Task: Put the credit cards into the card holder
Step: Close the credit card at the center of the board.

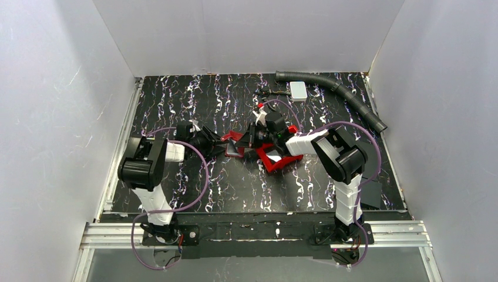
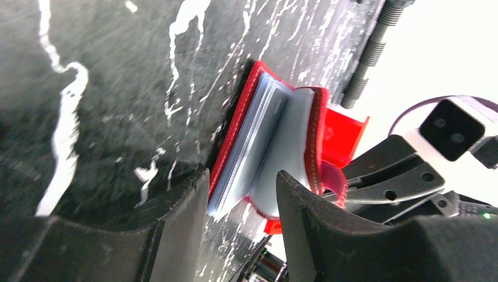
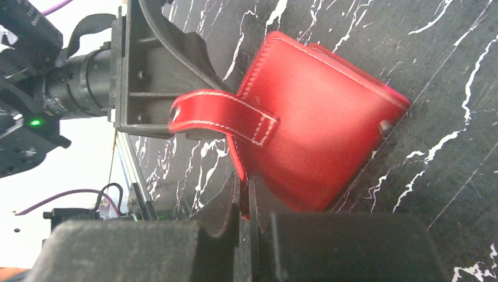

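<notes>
The card holder [image 3: 317, 117] is red with white stitching and pale grey-blue inside, the table [image 1: 235, 188] is black with white marble-like veins, and the hose [image 1: 311, 77] is dark grey.

Red card holder [image 3: 317, 123] lies half open, pale credit cards [image 2: 252, 147] seemingly tucked inside

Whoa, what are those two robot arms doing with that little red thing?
They're both at the card holder, a small red wallet. The right gripper pinches one cover by its edge. The left gripper is by the rest, its jaws apart, and the wallet's open a little. What look like pale cards show inside.
</notes>
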Robot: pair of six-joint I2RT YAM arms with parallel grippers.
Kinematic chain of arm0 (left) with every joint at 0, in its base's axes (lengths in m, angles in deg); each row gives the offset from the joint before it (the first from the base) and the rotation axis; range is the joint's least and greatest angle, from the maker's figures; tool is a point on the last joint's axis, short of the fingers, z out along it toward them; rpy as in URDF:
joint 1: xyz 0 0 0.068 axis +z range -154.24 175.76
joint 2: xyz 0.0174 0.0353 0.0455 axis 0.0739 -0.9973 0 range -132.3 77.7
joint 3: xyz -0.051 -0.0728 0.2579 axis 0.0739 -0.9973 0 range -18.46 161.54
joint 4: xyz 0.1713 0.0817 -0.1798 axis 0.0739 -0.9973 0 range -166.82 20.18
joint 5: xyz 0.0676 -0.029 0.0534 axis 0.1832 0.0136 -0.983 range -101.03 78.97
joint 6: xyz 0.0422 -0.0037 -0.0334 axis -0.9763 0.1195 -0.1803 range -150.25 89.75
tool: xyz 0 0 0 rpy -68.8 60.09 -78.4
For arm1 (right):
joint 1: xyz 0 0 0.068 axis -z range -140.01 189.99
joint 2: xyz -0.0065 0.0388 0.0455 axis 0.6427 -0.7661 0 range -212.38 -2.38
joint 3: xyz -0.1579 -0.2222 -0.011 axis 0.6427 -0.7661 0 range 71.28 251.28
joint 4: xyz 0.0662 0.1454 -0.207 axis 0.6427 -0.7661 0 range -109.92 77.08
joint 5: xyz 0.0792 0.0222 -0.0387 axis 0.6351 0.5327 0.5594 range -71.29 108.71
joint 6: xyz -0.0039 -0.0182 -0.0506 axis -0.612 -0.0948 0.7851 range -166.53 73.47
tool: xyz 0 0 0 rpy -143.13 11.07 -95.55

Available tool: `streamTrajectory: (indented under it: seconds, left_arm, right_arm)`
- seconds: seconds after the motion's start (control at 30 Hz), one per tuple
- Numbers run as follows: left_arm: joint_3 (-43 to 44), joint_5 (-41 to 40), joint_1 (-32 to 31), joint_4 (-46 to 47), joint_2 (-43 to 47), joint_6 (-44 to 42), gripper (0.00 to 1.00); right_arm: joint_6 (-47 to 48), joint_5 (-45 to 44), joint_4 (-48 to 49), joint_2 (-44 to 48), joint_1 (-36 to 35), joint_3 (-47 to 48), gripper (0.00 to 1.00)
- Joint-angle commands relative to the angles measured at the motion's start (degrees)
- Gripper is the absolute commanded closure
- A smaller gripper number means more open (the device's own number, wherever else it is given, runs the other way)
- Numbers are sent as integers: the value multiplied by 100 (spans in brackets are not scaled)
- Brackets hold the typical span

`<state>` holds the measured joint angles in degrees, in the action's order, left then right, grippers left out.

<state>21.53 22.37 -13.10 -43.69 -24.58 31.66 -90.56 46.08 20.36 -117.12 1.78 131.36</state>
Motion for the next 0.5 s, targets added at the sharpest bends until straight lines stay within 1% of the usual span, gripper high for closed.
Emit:
streamTrajectory:
  seconds: [0.0,0.17,0.23,0.3,0.37,0.43,0.47]
  left_arm:
    - [-312,147,-105,1278,-444,499,54]
    - [-255,531,-138,2011,-479,893,52]
    - [-211,669,-154,2278,-445,1092,51]
    - [-153,794,-186,2473,-434,1328,51]
    - [-147,896,-256,2835,-457,1643,51]
    - [-189,934,-311,2977,-464,1820,51]
    - [-249,927,-317,3023,-441,1870,51]
  right_arm:
    - [-81,171,220,-17,17,-82,99]
    - [-62,248,213,-22,17,-51,99]
    - [-79,244,208,-10,16,-55,97]
    - [-78,198,156,10,16,-61,95]
    - [-27,134,-28,28,16,-26,90]
    - [70,37,-284,93,14,-21,88]
    - [155,-77,-498,165,-2,-15,84]
